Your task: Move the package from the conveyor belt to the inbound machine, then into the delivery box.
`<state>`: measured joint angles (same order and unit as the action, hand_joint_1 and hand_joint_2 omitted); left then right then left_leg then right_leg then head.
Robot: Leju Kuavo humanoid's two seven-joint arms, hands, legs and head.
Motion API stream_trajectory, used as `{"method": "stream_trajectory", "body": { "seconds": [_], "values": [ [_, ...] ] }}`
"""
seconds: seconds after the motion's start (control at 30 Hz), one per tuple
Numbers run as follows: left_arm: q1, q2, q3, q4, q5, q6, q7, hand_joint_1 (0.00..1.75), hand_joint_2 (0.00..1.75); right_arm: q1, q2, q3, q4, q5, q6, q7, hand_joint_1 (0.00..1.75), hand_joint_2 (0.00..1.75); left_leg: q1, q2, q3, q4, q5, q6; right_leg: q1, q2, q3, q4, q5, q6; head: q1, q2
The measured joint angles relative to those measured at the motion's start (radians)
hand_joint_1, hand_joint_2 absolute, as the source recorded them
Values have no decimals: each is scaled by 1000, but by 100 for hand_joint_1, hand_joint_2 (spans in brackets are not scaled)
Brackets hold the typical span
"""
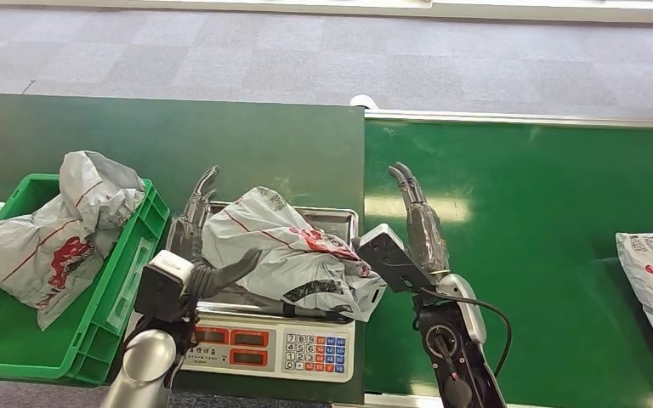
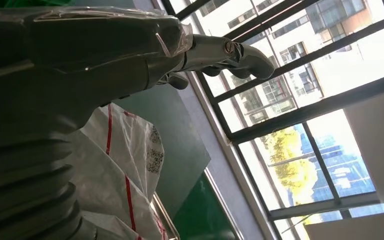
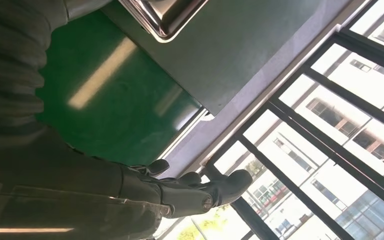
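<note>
1. Slippage is the main risk; the package (image 1: 285, 255), a limp grey poly bag with red markings, lies crumpled on the steel pan of the inbound machine (image 1: 274, 343), and its lower right corner droops past the pan's edge toward the conveyor belt (image 1: 527, 221), so a one-sided lift could let it slide off or fold.
2. Left hand (image 1: 194, 229) sits at the bag's left side, thumb laid against the film, fingers extended and apart along it; whether it truly grips I cannot tell.
3. Right hand (image 1: 417, 221) stands just right of the bag, fingers straight and spread, holding nothing.
4. Delivery box (image 1: 115, 297), the green crate to the left, already holds another bag (image 1: 59, 229); crowding could snag the drop.
5. Long axis seems to run from upper left to lower right across the pan.
</note>
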<state>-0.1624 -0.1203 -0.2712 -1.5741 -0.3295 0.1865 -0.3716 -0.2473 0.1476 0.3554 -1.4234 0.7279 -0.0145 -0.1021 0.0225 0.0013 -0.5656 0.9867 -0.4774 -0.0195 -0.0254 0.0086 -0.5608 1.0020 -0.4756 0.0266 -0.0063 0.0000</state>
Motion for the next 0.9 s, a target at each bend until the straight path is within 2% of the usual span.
{"method": "stream_trajectory", "body": {
  "seconds": [0.13,0.2,0.4,0.47,0.63,0.9],
  "values": [
    [-18,-3,-11,27,-14,-7,13,0,175,0,3,0,-1,-1,0,-2,0,175,0,0,0,0,0,0,0,0,0,0,0,0,0,0],
    [-28,-3,-19,41,-57,-25,48,0,175,0,4,0,-3,-6,-1,-13,0,175,0,0,0,0,0,0,0,0,0,0,0,0,0,0],
    [-90,-9,-46,163,-344,-91,287,0,175,0,19,3,-36,-48,-15,-66,0,175,0,0,0,0,0,0,0,0,0,0,0,0,0,0],
    [-114,-14,-50,227,-418,-106,337,0,175,-1,26,7,-46,-68,-20,-89,0,175,0,0,0,0,0,0,0,0,0,0,0,0,0,0],
    [-169,-27,-54,363,-500,-125,371,0,175,-7,38,21,-62,-109,-28,-139,0,175,0,-1,0,0,0,0,0,-1,1,0,0,0,0,0],
    [-228,-49,-55,470,-566,-176,399,0,175,-20,46,29,-67,-128,-34,-155,0,175,0,-5,5,0,1,0,0,-6,8,0,0,0,0,0]
  ]
}}
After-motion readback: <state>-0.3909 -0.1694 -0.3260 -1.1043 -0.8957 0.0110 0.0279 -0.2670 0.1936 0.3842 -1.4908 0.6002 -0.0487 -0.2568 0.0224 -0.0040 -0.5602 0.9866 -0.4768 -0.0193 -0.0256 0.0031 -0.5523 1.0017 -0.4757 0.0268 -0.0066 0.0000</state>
